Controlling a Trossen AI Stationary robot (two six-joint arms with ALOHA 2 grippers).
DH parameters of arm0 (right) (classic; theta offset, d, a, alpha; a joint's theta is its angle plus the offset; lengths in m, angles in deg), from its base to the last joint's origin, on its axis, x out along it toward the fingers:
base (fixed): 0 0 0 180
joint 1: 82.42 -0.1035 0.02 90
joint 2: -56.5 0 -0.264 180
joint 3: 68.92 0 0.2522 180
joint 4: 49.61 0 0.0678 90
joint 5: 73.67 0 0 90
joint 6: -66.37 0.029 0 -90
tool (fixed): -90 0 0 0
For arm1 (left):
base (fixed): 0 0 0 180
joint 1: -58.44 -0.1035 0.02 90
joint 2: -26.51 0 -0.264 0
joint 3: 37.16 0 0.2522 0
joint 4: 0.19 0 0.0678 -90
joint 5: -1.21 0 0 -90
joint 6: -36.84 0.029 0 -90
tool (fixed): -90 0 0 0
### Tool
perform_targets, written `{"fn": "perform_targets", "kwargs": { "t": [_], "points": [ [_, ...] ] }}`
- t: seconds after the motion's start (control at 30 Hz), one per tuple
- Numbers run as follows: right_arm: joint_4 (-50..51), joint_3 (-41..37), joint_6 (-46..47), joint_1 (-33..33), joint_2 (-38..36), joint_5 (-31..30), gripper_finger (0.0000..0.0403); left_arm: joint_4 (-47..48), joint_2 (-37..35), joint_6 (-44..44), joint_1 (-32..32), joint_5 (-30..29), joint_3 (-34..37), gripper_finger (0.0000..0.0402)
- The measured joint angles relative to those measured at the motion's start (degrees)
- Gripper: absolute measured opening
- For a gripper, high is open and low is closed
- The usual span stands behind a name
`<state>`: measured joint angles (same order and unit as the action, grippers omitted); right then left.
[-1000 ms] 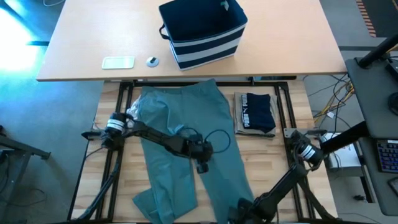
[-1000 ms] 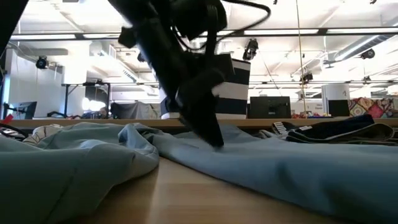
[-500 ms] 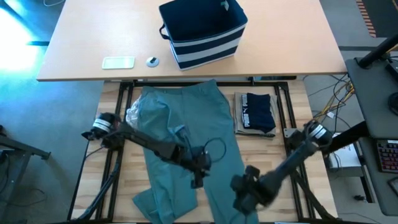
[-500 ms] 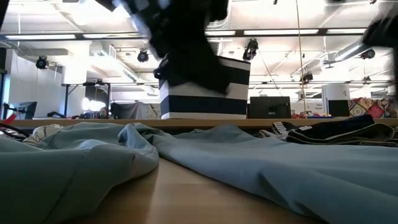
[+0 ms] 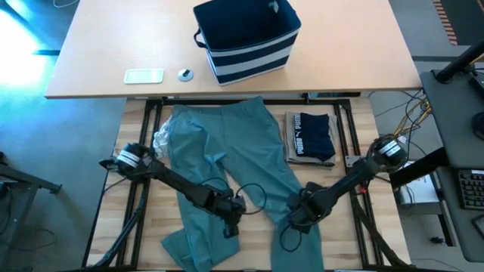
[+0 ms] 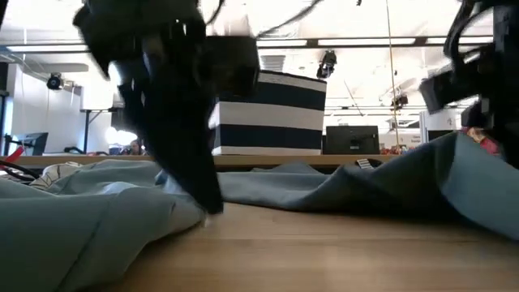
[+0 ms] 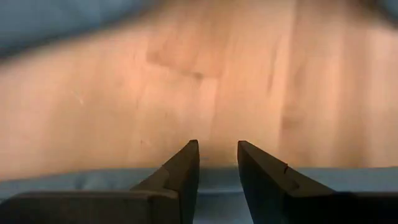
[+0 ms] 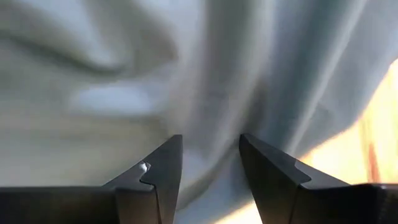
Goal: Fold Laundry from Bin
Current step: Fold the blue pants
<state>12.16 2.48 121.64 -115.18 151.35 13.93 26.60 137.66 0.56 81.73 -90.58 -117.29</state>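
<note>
Teal-green garment lies spread on the desk, its lower leg newly bunched: right gripper, jaws apart around cloth, has arrived; left gripper, jaws apart, moved to the hem. Folding begins.

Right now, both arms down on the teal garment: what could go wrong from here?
1. The right gripper has bunched a ridge in the teal garment; dragging may bunch it further.
2. The left gripper sits at the leg's edge, its jaws apart over bare table: it may close on nothing.
3. A wide pull could disturb the folded navy garment nearby.
</note>
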Motion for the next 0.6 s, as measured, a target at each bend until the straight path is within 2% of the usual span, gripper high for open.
{"fn": "perform_targets", "kwargs": {
  "t": [0.1, 0.23, 0.37, 0.5, 0.6],
  "points": [
    [-2.81, 0.03, 0.03, -0.08, -6.34, -0.51, 0.016, -0.09, -4.34, -0.38, -0.1, -3.73, -0.14, 0.0095],
    [-10.3, -0.49, 0.68, -0.1, -11.8, -6.21, 0.016, -2.97, -6.18, -0.03, -1.02, -10.9, -0.17, 0.0095],
    [-15.44, -0.75, 0.65, -0.03, -11.8, -11.93, 0.016, -9.81, -4.18, 1.65, -3.23, -9.13, -0.16, 0.0095],
    [-20.74, -0.82, 0.39, -0.61, -8.15, -12.39, 0.016, -16.5, -0.65, 8.18, -3.13, -7.67, -0.16, 0.0095],
    [-21.84, 0.16, 0.48, -1.26, -6.55, -12.08, 0.016, -17.09, 0.84, 11.94, -3.05, -7.13, -2.1, 0.0095]
  ]
}}
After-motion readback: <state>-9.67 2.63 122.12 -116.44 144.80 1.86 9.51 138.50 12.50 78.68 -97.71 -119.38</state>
